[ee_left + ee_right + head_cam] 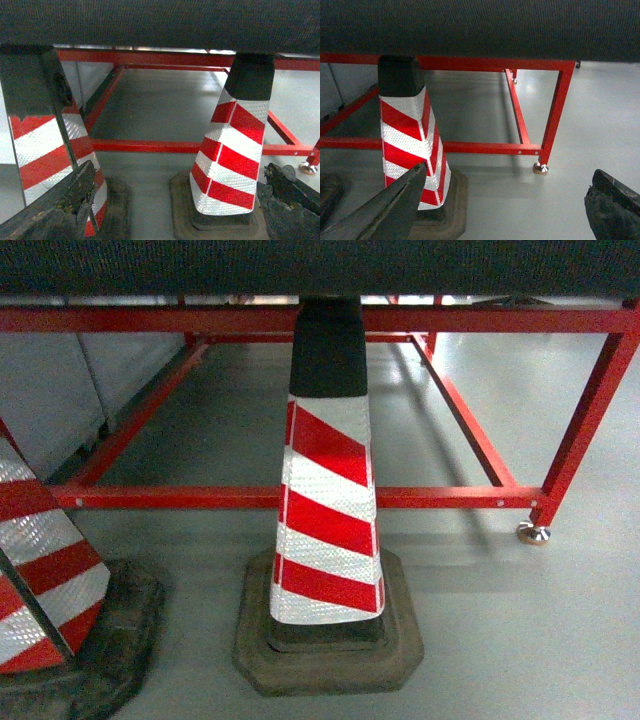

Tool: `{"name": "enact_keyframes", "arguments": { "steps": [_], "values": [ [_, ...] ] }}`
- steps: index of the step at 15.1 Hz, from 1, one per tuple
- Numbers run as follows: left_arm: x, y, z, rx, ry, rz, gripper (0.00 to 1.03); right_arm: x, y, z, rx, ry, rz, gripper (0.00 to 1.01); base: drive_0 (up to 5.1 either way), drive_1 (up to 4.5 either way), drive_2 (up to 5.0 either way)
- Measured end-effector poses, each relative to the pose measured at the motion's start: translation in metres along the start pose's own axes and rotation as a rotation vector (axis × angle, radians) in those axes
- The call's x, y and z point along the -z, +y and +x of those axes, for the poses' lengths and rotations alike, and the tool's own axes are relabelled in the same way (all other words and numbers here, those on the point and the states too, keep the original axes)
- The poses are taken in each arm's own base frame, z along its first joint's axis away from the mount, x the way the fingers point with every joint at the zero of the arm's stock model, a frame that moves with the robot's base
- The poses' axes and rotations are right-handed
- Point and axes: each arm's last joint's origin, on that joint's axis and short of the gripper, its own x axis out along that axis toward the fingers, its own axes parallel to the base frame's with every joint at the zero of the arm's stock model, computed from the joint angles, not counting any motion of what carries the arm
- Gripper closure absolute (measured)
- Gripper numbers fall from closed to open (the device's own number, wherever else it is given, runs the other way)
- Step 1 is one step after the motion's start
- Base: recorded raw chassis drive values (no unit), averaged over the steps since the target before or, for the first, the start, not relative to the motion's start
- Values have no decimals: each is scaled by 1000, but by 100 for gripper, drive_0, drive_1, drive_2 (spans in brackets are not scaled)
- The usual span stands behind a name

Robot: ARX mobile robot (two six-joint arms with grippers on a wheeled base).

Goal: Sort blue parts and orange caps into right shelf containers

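Low down, facing under a red-framed table (400,318) with a dark tabletop edge (320,265) along the top of all three views. No blue crates, steel rack, blue parts or orange caps anywhere in these frames; whereabouts impossible to tell.

Head view: a red-and-white striped traffic cone (325,510) with a black tip, upright on a dark rubber base (330,645), just in front of the table's lower front rail (180,497). Tip reaching up to the tabletop edge; touching or not, unclear. A second striped cone (45,560) at the left edge, only partly in frame. Grey floor (530,640) all around; a metal levelling foot (533,533) under the right front leg. Neither arm visible here.

Left wrist view: left gripper (175,210) held low and roughly level, pointed at the gap between the two cones. Worn dark fingers (60,210) at the bottom corners, spread wide, nothing between them.

Right wrist view: right gripper (505,210) likewise low and level, aimed at open floor between the cone and the table's right front leg (557,110). Dark fingers (385,210) at the two lower corners, set far apart, holding nothing.
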Motion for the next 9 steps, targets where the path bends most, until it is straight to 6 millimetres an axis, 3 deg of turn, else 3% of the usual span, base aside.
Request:
{"name": "enact_keyframes", "arguments": {
  "steps": [9],
  "values": [
    [0, 0, 0, -1, -1, 0, 5, 0, 0, 0, -1, 2, 6, 3, 0, 0, 0]
  ]
}}
